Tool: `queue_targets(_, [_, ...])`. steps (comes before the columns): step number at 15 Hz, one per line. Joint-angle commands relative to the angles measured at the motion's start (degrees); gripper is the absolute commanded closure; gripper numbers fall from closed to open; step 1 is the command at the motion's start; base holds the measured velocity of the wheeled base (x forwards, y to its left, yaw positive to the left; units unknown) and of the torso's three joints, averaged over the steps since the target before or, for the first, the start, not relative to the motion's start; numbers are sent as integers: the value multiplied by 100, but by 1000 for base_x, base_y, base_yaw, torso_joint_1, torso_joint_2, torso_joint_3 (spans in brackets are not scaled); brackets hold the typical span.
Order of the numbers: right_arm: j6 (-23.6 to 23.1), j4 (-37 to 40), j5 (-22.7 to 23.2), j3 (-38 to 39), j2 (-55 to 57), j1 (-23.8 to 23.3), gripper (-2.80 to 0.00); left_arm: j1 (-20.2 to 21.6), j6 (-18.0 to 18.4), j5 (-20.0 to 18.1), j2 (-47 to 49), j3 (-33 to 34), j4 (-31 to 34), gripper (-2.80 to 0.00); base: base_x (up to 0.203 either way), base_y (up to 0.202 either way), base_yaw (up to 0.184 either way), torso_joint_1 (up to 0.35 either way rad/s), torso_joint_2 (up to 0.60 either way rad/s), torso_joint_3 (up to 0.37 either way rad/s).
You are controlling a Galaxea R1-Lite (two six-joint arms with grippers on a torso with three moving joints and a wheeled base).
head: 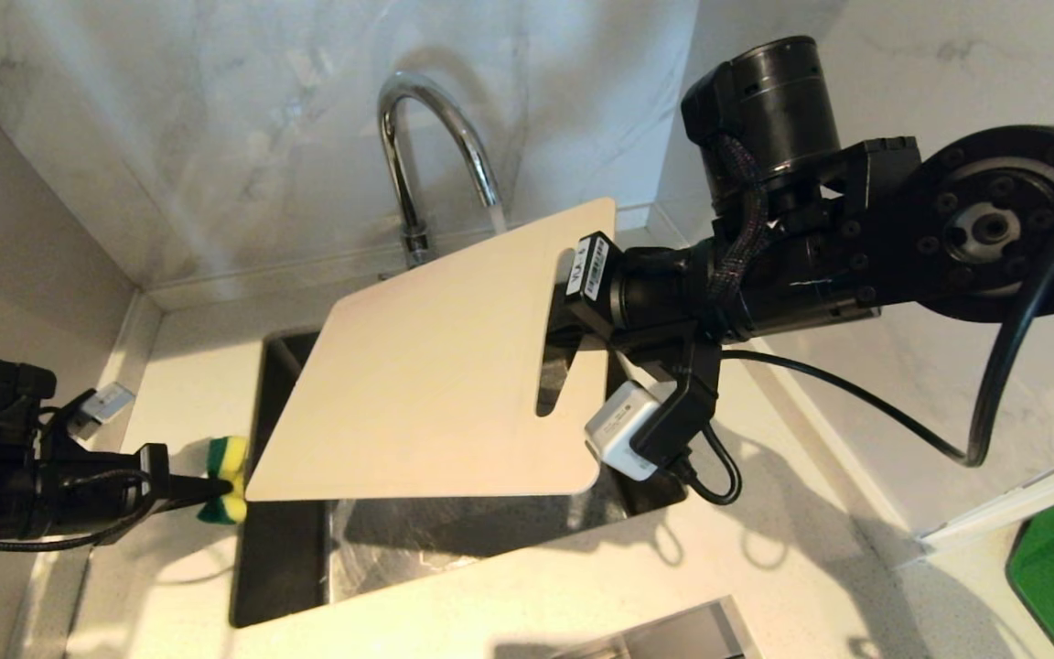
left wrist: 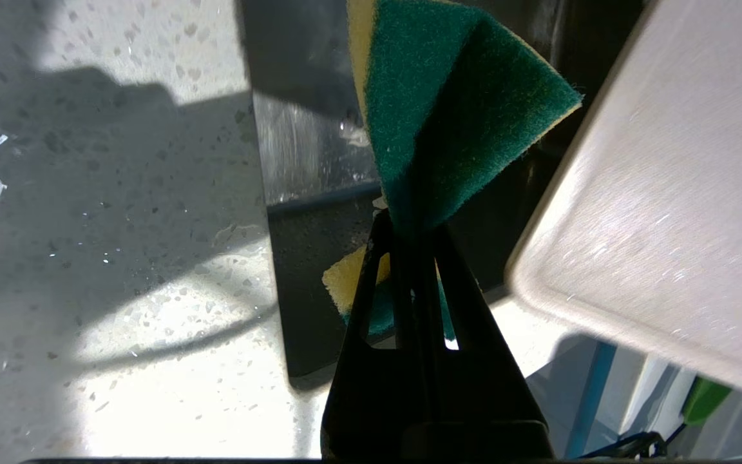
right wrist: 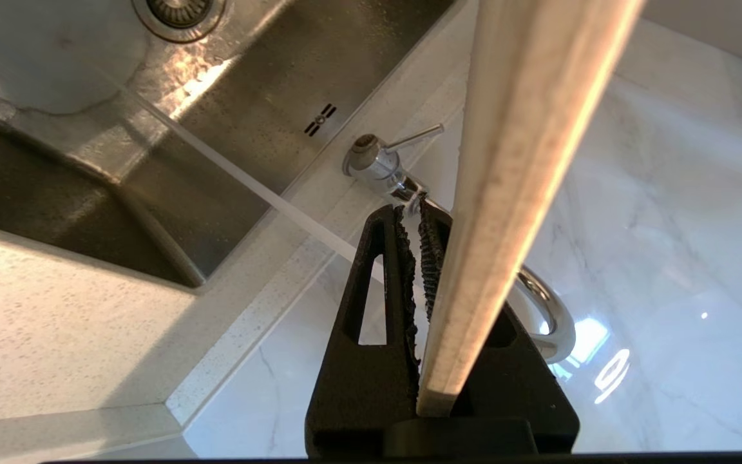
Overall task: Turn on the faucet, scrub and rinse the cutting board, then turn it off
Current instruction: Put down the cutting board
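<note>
two arms meet over the steel sink (head: pixel 294 567): the right gripper (head: pixel 573 316) reaches in level from the right, jaws clamped on the handle-slot end of the smooth, pale, round-cornered cutting board (head: pixel 426 384), tilted beneath the running chrome gooseneck faucet (head: pixel 417 156). the left gripper (head: pixel 207 490), low at left, pinches a folded yellow-and-green sponge (head: pixel 227 476) at the board's corner, above the speckled surface (head: pixel 509 595).
</note>
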Motion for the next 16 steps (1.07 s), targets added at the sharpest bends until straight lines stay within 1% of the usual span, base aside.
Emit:
queue_targets(1, [-69,6,-3,115,-189,-28,0,19,-28,40,-416,-138,292,0,0,0,0,0,0,0])
queue_targets(5, [-51,6,-22,286,-483,-83,0,66,-9,224,-886,-489,979,0,0,0,0,0,0,0])
queue_targets(7, [109,-51,-48,522,-721,-209,0,58,55,400,-1052,-695,1316,0,0,0,0,0,0,0])
queue_targets(8, [196,-267,-75,639,-794,-219,0,50,274,533,-1078,-743,1457,0,0,0,0,0,0,0])
queue_targets(9, [277,-461,-83,758,-853,-220,0,49,593,717,-1101,-756,1574,0,0,0,0,0,0,0])
queue_targets(10, [392,-578,-89,886,-899,-221,0,49,825,947,-1199,-761,1677,0,0,0,0,0,0,0])
queue_targets(11, [469,-664,-107,1037,-993,-221,0,37,884,1101,-1301,-789,1762,0,0,0,0,0,0,0])
queue_targets(12, [513,-739,-144,1133,-1080,-221,0,19,894,1153,-1396,-862,1887,0,0,0,0,0,0,0])
queue_targets(14, [561,-774,-193,1282,-1302,-221,0,-24,911,1201,-1555,-1122,2453,0,0,0,0,0,0,0])
queue_targets(16, [664,-776,-207,1416,-1525,-221,0,-129,925,1503,-1659,-1244,2626,0,0,0,0,0,0,0])
